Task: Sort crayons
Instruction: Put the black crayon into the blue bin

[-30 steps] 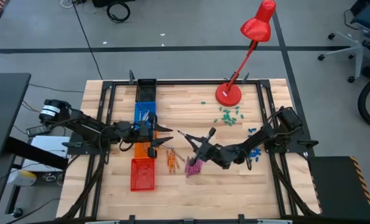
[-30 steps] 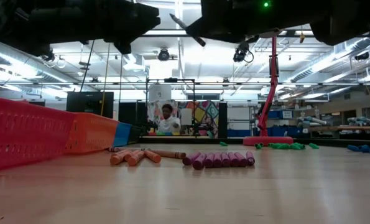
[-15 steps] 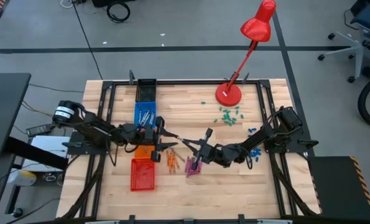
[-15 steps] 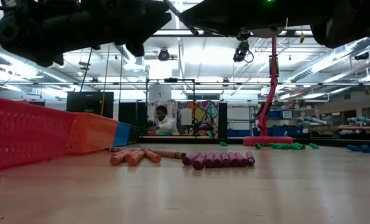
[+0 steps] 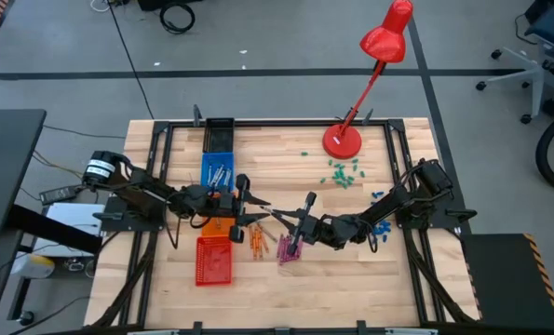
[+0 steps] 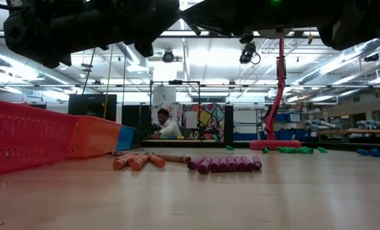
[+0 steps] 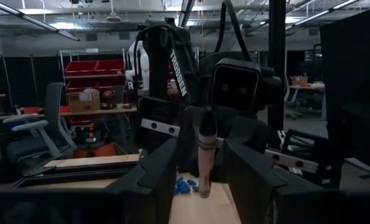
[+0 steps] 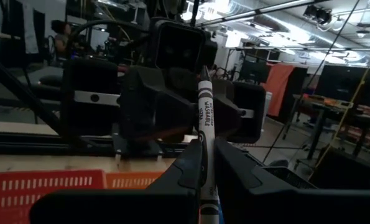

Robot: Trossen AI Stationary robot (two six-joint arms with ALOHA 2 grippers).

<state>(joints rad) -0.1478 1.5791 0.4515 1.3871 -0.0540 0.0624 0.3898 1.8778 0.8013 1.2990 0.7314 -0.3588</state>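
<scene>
A grey crayon sits pinched between the fingers of the right gripper in the high view, above the middle of the table, its free end reaching into the partly open left gripper. Orange crayons and magenta crayons lie just near of the grippers, with a red basket, an orange basket and a blue basket to the left.

In the low view, the magenta crayons lie in a tight row beside the orange crayons.

The left wrist view shows the crayon upright between spread fingers, not touching them.

In the right wrist view, narrow jaws clamp the crayon.
</scene>
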